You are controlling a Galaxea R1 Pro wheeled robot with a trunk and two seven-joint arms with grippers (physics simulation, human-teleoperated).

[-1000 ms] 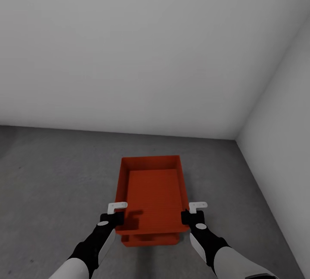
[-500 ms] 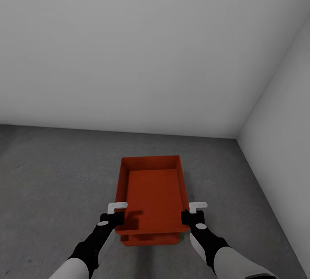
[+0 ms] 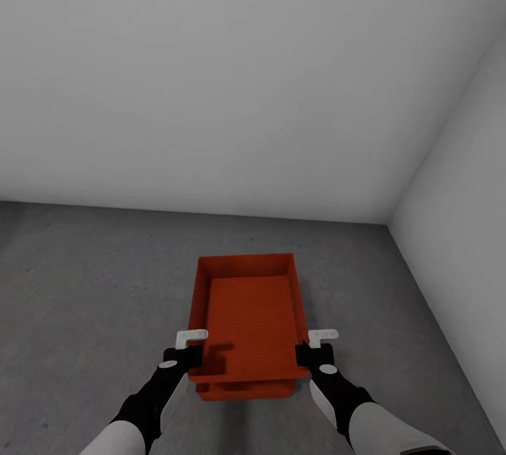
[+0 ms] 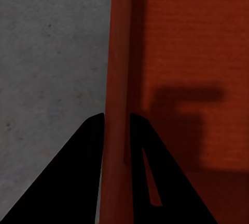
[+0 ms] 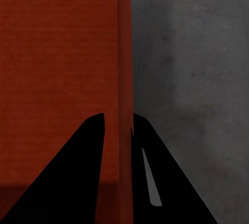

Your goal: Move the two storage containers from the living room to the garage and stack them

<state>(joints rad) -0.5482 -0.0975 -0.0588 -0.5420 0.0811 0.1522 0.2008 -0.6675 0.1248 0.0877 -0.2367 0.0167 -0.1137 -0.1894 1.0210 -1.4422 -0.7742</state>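
Garage floor (image 3: 84, 314), stacked containers (image 3: 247, 314) (2, gripped)

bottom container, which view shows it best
Head view: the bottom container peeks out beneath the top container, front edge visible. The wrist views show the top container's side walls pinched in each claw, nothing clearly of the lower one.

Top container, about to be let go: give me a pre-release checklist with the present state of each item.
1. Left gripper straddles the top container's side wall: ok.
2. Right gripper straddles the opposite wall: ok.
3. Bottom container sits on the garage floor: ok.
4. Top container lined up over the bottom one: ok, roughly.
5. Top container fully seated, not hanging above: cannot tell.
6. Room from the right wall: ok.
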